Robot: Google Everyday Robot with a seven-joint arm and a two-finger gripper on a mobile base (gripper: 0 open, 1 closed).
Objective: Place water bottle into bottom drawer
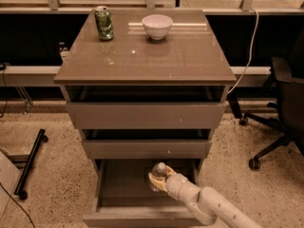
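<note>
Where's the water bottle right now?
Camera view, bottom centre: the clear plastic water bottle with white cap is held by the gripper inside the open grey bottom drawer, slightly right of centre near its back, just below the middle drawer.

Cream-yellow pincer [158, 177] down in the bottom drawer [123, 182]; behind it, pale grey arm [209, 205]: smooth rounded tube segments, bulging joint collar, few small dark dots farther back.
</note>
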